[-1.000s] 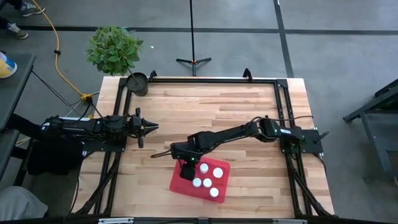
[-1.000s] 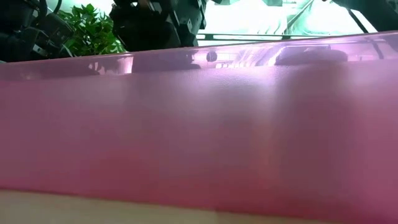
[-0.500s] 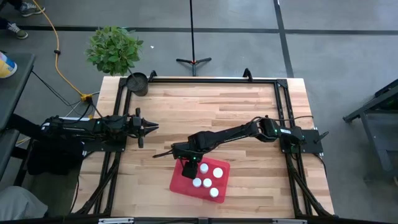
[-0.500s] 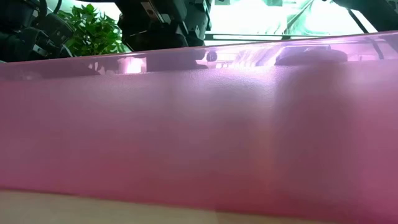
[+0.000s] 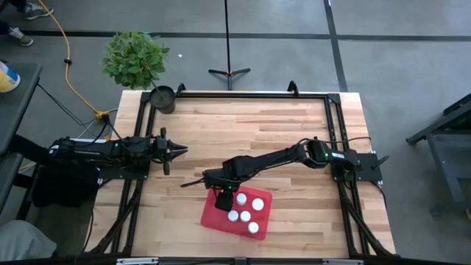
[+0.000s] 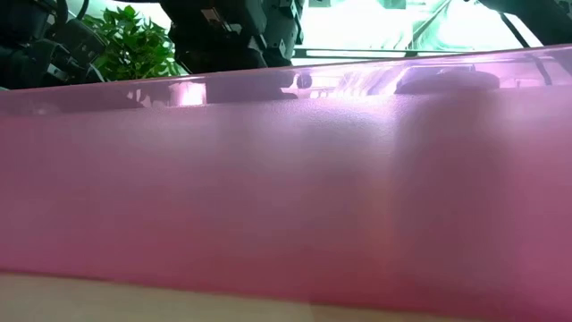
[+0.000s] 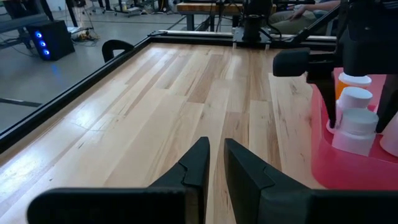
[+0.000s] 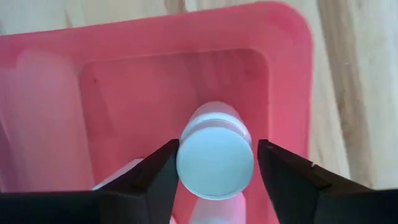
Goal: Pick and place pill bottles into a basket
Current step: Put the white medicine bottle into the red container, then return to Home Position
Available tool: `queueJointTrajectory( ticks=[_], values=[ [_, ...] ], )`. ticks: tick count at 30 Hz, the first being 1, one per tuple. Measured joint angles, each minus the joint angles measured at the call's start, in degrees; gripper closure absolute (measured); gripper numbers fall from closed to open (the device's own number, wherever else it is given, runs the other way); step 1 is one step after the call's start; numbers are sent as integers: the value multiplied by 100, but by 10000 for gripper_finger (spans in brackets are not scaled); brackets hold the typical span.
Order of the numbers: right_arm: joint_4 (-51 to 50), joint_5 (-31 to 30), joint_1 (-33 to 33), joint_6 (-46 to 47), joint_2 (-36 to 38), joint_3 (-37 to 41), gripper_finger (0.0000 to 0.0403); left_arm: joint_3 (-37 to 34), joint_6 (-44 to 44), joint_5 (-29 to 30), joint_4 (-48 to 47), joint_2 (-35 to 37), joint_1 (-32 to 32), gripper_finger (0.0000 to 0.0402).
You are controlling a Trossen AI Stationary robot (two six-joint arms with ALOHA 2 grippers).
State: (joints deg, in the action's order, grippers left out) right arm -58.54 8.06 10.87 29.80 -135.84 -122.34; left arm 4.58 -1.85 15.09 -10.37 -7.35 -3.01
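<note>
So the right gripper (image 5: 223,199) is parked right over the basket (image 5: 213,218), at the tray corner closest to the left arm. Its fingers (image 8: 155,177) sit spread on either side of a white-capped pill bottle (image 8: 215,157) that stands upright inside the basket, with small gaps showing, so not clamped on it. The other pill bottles (image 5: 250,210) are clustered in the basket just beside it. The left gripper (image 5: 179,150) waits well apart from the basket, fingers nearly together.
</note>
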Motion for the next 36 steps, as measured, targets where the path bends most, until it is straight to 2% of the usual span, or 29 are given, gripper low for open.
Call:
queueJointTrajectory(
  ticks=[7,13,23,29,36],
  values=[
    [8,-121,0,-11,-1,0,160,0,0,0,0,0,0,318],
    [-59,-127,11,-82,2,-127,142,0,0,-2,2,0,0,318],
    [-779,-486,26,-342,8,-1267,139,0,0,0,2,0,0,318],
    [-820,-519,105,-610,596,-1058,139,0,0,-1,2,0,0,318],
    [-935,-1232,468,-1381,1204,-1060,139,0,0,-2,0,0,0,318]
  ],
)
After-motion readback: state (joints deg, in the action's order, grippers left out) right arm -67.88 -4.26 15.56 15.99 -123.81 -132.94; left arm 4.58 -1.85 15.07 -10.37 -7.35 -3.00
